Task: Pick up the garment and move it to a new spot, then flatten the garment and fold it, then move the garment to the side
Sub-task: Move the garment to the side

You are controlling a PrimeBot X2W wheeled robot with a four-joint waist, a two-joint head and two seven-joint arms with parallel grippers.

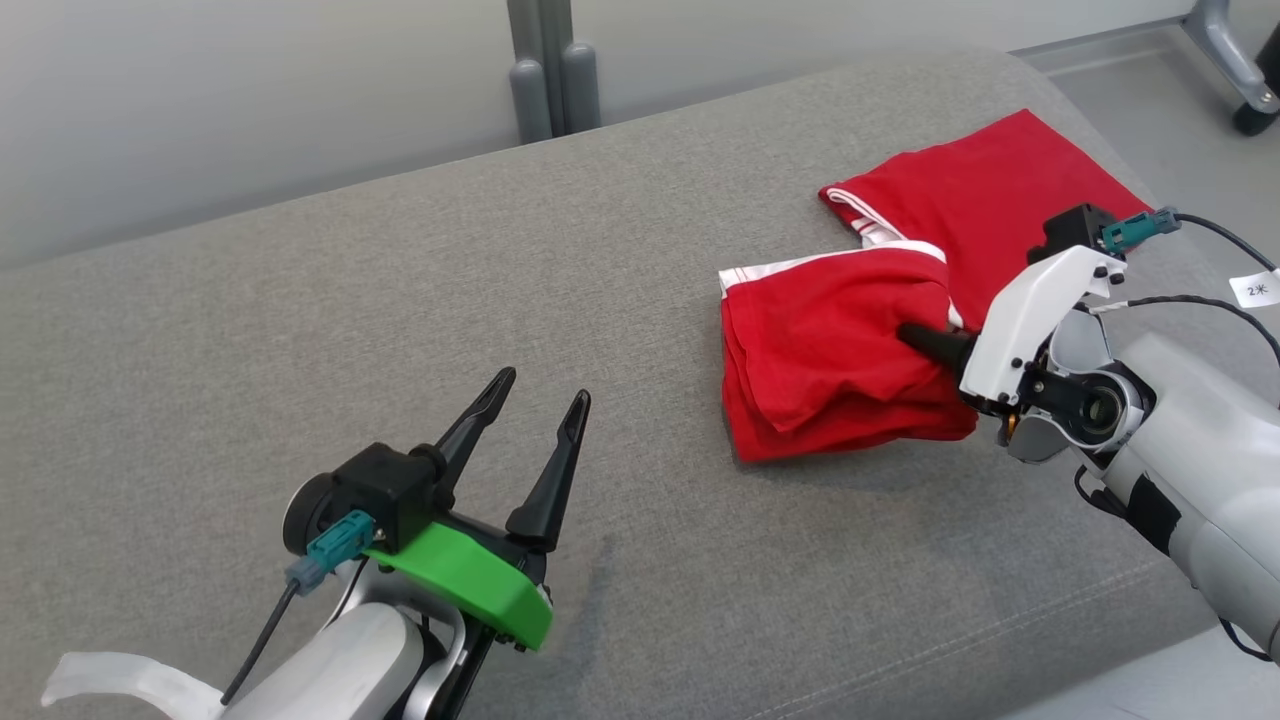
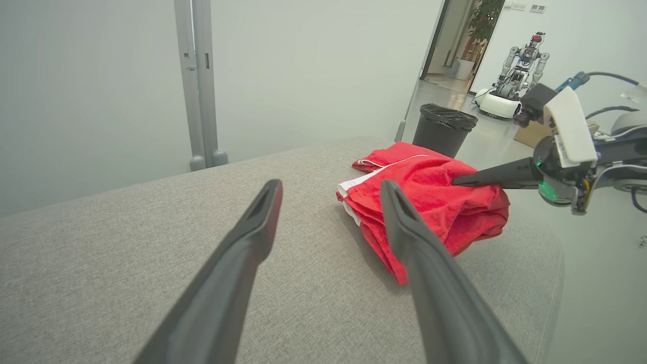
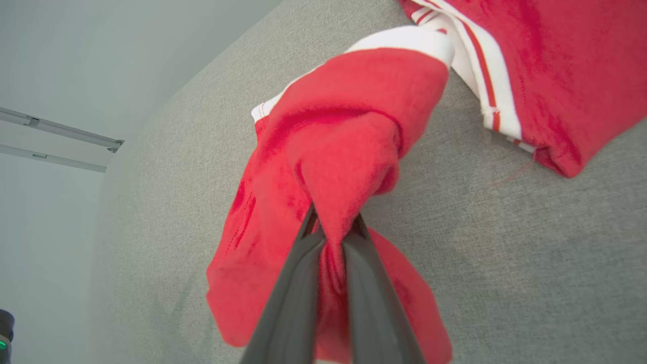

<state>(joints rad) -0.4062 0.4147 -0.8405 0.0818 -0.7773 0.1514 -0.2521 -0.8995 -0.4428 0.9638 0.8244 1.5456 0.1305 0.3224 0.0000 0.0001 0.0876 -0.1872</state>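
Note:
The garment (image 1: 860, 330) is red with white trim and lies bunched on the grey couch cushion (image 1: 400, 300) toward its right end. My right gripper (image 1: 912, 336) is shut on a fold of it, the fabric pinched between the two dark fingers (image 3: 303, 283) and lifted into a peak. The garment (image 2: 429, 197) also appears in the left wrist view with the right gripper (image 2: 457, 180) coming in from the right. My left gripper (image 1: 545, 390) stands open over bare cushion at the lower left, well apart from the cloth, nothing between its fingers (image 2: 252, 227).
The cushion's right edge (image 1: 1150, 600) drops to the floor just beyond the garment. A grey post (image 1: 545, 70) stands behind the couch. A black bin (image 2: 444, 129) and another robot (image 2: 510, 86) stand further off on the floor.

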